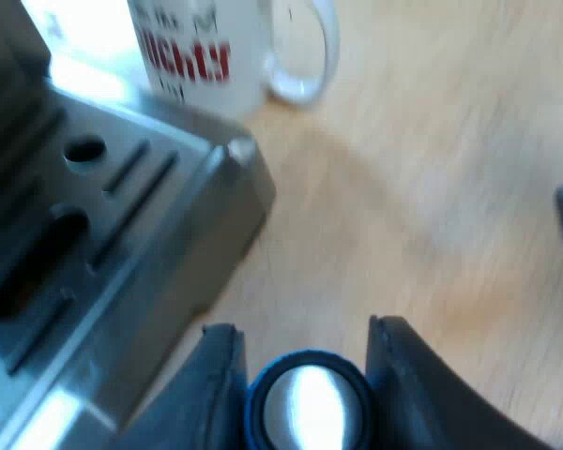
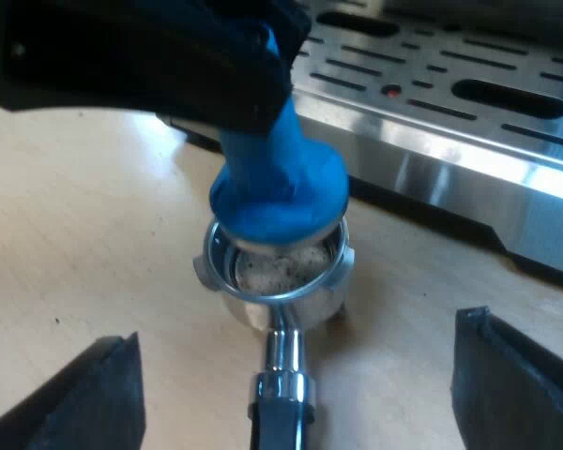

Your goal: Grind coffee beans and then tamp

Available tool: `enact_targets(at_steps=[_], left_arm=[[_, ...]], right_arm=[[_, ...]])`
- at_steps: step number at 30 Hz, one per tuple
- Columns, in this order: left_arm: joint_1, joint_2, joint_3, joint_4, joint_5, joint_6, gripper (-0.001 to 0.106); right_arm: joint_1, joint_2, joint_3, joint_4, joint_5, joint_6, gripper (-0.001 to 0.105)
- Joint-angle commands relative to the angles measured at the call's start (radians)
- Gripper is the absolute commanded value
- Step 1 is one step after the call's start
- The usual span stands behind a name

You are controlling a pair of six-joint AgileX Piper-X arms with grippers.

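The pale wooden bench (image 1: pixel 432 187) lies open beyond the espresso machine (image 1: pixel 122 234), whose brushed-steel slotted tray ends in a rounded corner beside a white mug (image 1: pixel 206 47) with red lettering. Near that edge the round metal holder (image 2: pixel 277 281) rests on the bench, speckled grounds (image 2: pixel 281 270) inside. The blue tamper (image 2: pixel 281 187) sits tilted at its rim, pinched by the left hand (image 1: pixel 303 333). The right hand (image 2: pixel 296 328) is spread wide either side of the holder's handle (image 2: pixel 280 412), clear of it.

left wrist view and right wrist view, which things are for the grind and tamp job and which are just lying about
for the job: blue tamper, held in the left gripper; metal holder with grounds in it; espresso machine
lying about: mug, on the table by the machine
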Motion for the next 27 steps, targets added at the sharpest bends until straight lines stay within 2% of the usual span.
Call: enact_targets(at_steps=[1,8,11,12,15,18,19,22,27], left_arm=[[-0.001,-0.046,-0.017,-0.012,-0.004,-0.025,0.017],[-0.001,-0.159,-0.021,0.01,-0.02,-0.031,0.017],[0.015,-0.201,-0.022,0.055,-0.034,-0.031,0.017],[0.04,-0.222,-0.021,0.097,-0.041,-0.031,0.017],[0.079,-0.246,-0.021,0.144,-0.04,-0.031,0.017],[0.132,-0.267,-0.021,0.191,-0.037,-0.031,0.017],[0.195,-0.283,-0.021,0.244,-0.035,-0.022,0.017],[0.258,-0.289,-0.017,0.302,-0.005,0.011,0.017],[0.285,-0.289,0.032,0.315,-0.004,0.059,0.017]], right_arm=[[-0.006,-0.006,-0.001,-0.02,-0.01,0.004,0.069],[-0.006,-0.006,-0.001,-0.02,-0.012,0.004,0.069],[-0.004,-0.006,-0.001,-0.028,-0.056,0.004,0.069],[-0.004,-0.006,-0.001,-0.036,-0.075,0.004,0.069],[-0.004,-0.006,-0.001,-0.042,-0.084,0.004,0.069],[-0.004,-0.006,-0.005,-0.085,-0.14,0.004,0.069],[-0.004,-0.006,-0.006,-0.087,-0.14,0.004,0.069],[-0.004,-0.006,-0.016,-0.088,-0.143,0.004,0.069],[-0.004,-0.006,-0.016,-0.088,-0.143,0.004,0.069]])
